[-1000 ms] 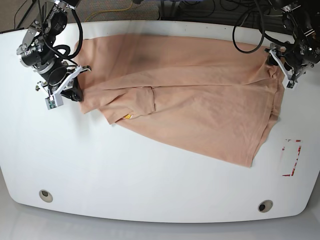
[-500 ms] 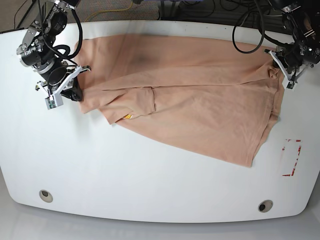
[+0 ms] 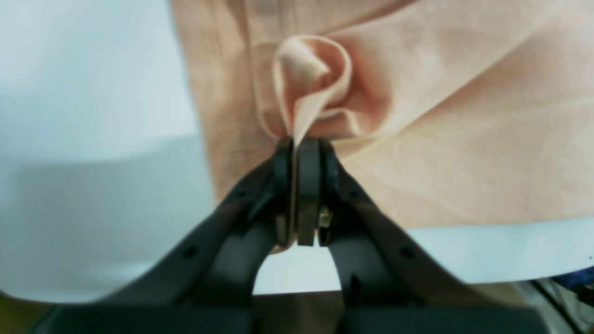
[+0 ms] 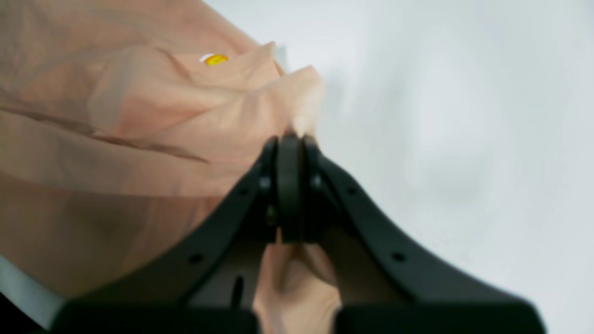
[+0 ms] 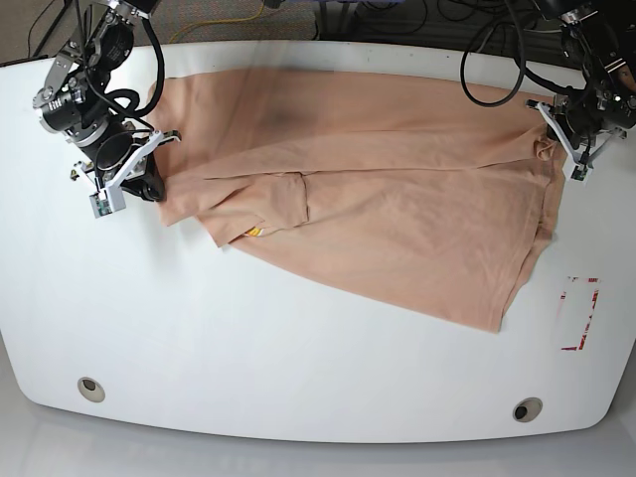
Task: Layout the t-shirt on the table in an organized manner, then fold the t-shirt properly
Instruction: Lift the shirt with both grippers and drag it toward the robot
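Two grippers hold one peach t-shirt [image 5: 378,214] that lies spread across the far half of our white bench [image 5: 298,358]. We see the left gripper [image 3: 301,148] clenched tight on a small pinch of cloth at the shirt's edge, and the cloth curls up into a little roll just past the tips. In the base view our left gripper [image 5: 561,134] sits at the shirt's right end, near the far right corner of the bench. Our right gripper [image 4: 290,144] is clenched too, with a bunch of the shirt squeezed between its jaws and more cloth hanging under it. In the base view this right gripper [image 5: 149,184] is at the shirt's left end. A tiny yellow print [image 4: 216,59] peeks out from a fold close to it. The shirt is wrinkled, with one sleeve [image 5: 283,204] folded over the middle. A red-marked rectangle [image 5: 579,313] and two round holes [image 5: 90,388] lie on the bare near part of the bench, well apart from the shirt.
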### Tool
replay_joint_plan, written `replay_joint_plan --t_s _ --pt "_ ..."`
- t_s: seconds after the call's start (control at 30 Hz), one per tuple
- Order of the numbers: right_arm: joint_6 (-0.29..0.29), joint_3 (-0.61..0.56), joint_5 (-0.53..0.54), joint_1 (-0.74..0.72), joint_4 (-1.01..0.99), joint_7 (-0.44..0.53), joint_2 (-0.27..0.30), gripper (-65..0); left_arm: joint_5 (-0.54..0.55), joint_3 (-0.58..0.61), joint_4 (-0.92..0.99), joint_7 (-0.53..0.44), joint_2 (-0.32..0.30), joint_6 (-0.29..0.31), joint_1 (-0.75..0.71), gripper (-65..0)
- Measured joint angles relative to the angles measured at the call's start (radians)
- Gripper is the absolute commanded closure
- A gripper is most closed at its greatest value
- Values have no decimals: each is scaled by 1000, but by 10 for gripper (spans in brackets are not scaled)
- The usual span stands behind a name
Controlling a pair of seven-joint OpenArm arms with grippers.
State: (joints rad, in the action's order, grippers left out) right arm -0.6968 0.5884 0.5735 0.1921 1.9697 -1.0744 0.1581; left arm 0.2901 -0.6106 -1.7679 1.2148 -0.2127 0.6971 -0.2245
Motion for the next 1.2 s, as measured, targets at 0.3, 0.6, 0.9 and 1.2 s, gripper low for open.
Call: replay_joint_plan --t_s 0.3,0.6,0.9,1.2 --pt "0 3 -4 -64 0 -6 11 0 2 -63 -60 168 4 0 130 0" --pt "-2 4 -4 -191 -1 -8 62 0 -1 -77 -64 195 36 0 346 0" --pt "-3 3 0 -254 -1 -54 99 0 0 -72 -67 195 29 0 480 0" --pt "-3 3 3 -340 -51 -64 142 0 0 -73 -67 205 29 0 653 0"
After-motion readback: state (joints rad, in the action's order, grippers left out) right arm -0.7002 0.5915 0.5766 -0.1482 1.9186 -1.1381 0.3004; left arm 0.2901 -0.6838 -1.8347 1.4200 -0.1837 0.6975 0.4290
